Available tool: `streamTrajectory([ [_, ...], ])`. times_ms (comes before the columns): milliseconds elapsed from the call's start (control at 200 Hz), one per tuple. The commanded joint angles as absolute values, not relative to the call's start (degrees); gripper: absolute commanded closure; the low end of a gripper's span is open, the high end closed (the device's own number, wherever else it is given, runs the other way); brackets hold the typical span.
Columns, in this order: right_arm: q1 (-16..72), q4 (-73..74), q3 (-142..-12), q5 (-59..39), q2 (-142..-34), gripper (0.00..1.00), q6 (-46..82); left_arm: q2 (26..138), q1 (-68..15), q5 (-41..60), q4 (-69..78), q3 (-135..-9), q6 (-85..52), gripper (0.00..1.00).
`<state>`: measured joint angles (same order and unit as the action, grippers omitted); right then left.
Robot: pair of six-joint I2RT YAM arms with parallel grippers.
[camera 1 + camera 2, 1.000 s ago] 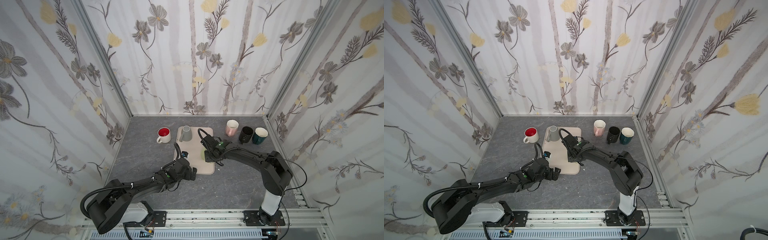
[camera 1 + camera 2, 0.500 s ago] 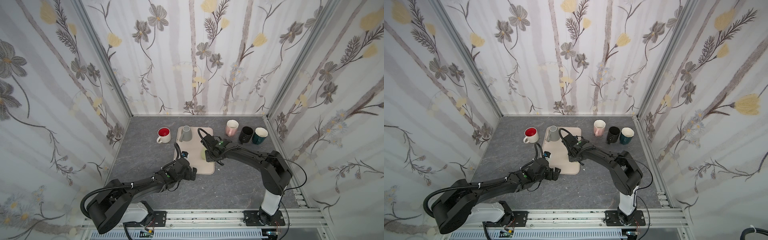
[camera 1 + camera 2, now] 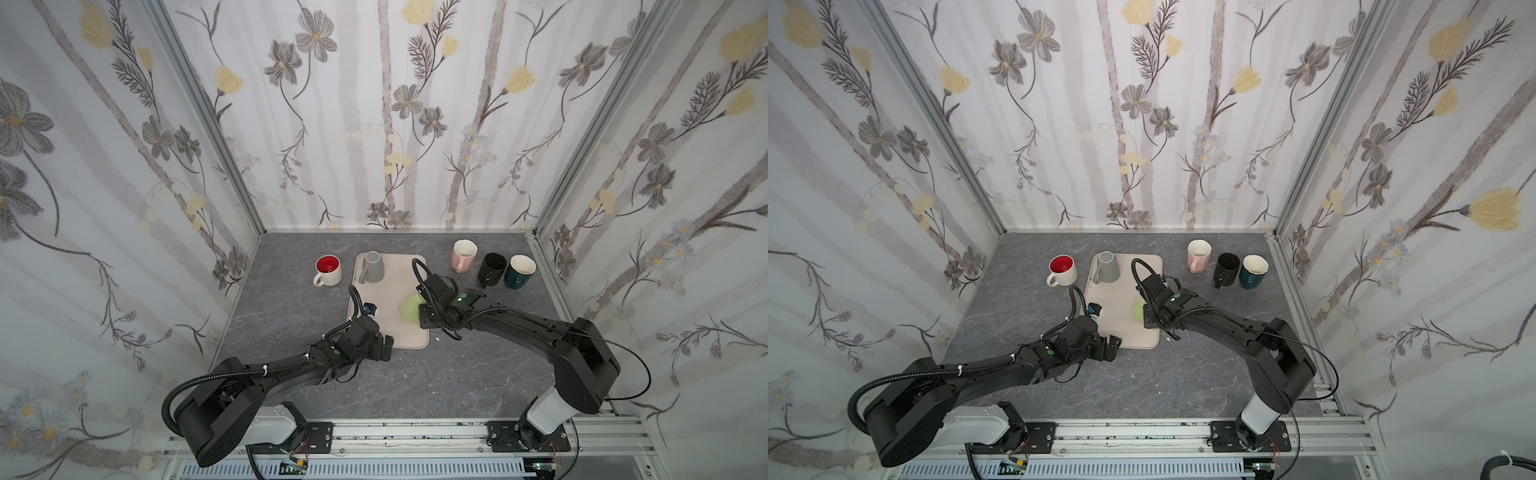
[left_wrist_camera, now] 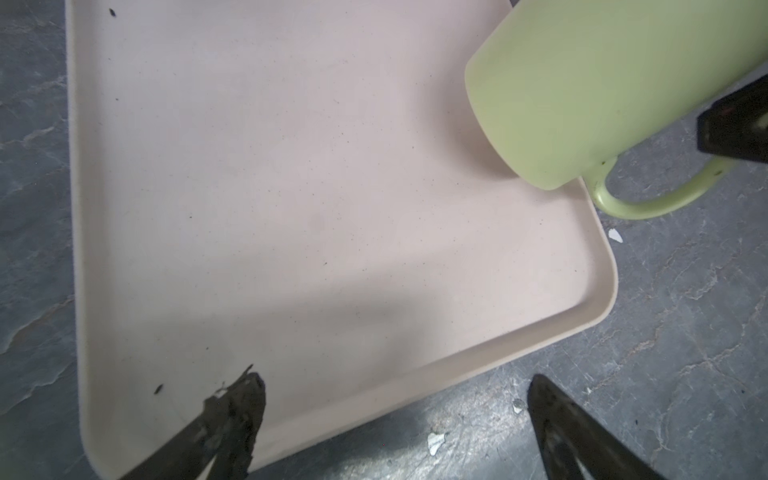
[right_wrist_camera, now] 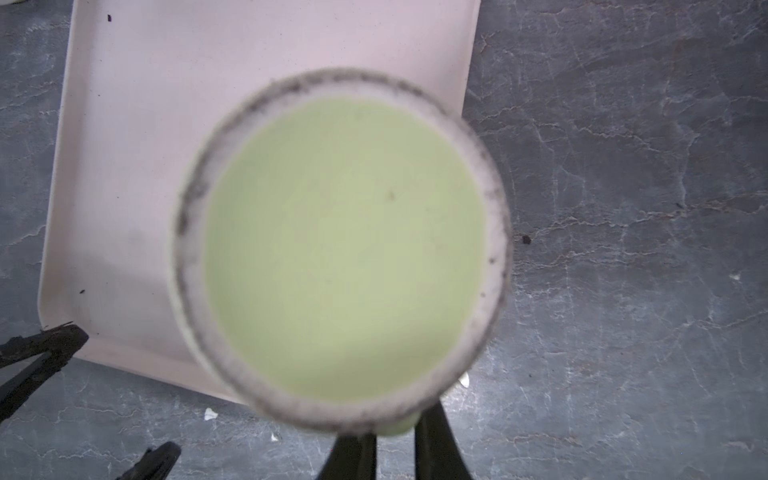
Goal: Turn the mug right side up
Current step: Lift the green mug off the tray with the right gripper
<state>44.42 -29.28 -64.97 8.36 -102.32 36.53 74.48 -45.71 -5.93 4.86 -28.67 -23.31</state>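
Six mugs in view: green mug, grey mug, red-lined mug, pink mug, black mug, teal mug. One tray. Two robot arms: left arm and right arm.

The grey tabletop bears a beige tray. Left of it stands a white mug. On the right stand a pink mug, a black mug and a teal mug.

Left arm and right arm: black angular links on white-grey bases. Ribbed black conduit at lower left, with white cable ties. Green indicator light right of centre. Left gripper: fingers black, tapered, scuffed.
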Motion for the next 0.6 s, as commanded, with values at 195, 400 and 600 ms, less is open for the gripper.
streamTrajectory([
  [195, 44.7, -15.3, -59.9, 4.6, -96.9, 1.0, 41.1, 72.4, -45.5, -4.5, 6.3, -28.2, -24.4, 0.0],
  [400, 44.7, -7.7, -55.5, 0.5, -93.7, 1.0, 42.6, 67.6, -45.4, -3.3, 9.7, -27.2, -24.6, 0.0],
  [600, 44.6, -6.7, -54.8, 0.3, -91.0, 1.0, 40.8, 63.9, -45.4, 0.0, 7.3, -31.3, -27.1, 0.0],
])
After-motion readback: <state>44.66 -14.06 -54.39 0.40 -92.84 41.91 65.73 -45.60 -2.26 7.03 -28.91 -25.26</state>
